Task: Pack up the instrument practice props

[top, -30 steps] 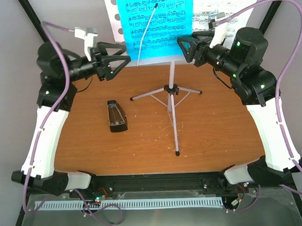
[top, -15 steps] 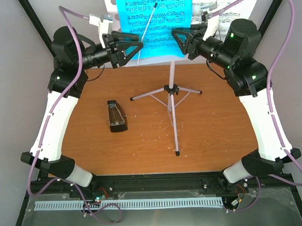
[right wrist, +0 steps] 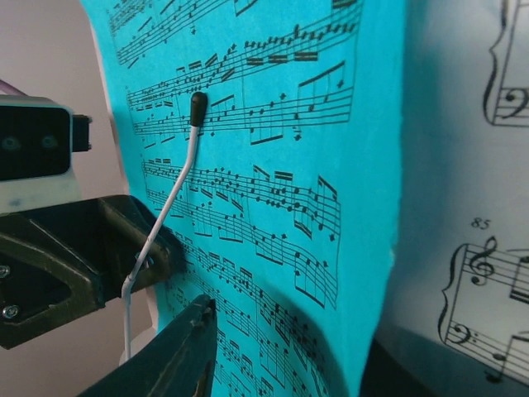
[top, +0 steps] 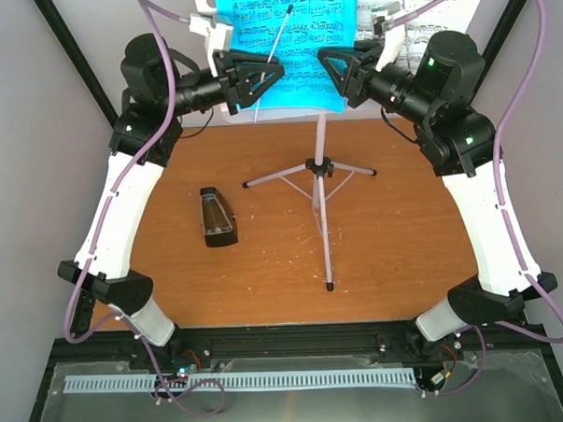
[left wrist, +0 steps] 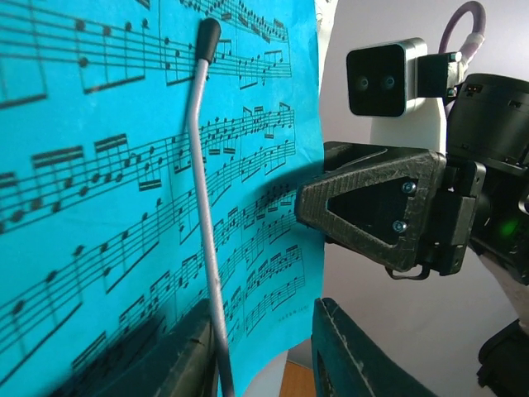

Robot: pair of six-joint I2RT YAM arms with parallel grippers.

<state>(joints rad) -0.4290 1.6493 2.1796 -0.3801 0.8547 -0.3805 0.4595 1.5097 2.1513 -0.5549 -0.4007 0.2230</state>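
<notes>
Left fingers (left wrist: pixel 178 364) stood apart at one edge of the teal music sheet (top: pixel 293 52), nothing pinched. Right fingers (right wrist: pixel 178 347) at opposite edge, grip unclear. Sheet sat between them, wire clip (left wrist: pixel 202 207) pinning it; probably a two-sided lift.

Lighting: bright, even, diffuse. Soft shadows on teal sheet (left wrist: pixel 124 207). Wrist views sharp mid-distance; near fingers (left wrist: pixel 355 347) blurred, dark.

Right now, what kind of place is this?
Probably a robot test bench dressed as a music corner: white robot arms at a brown wooden table, a silver tripod music stand holding a teal page of printed music, a small black pyramid metronome.
</notes>
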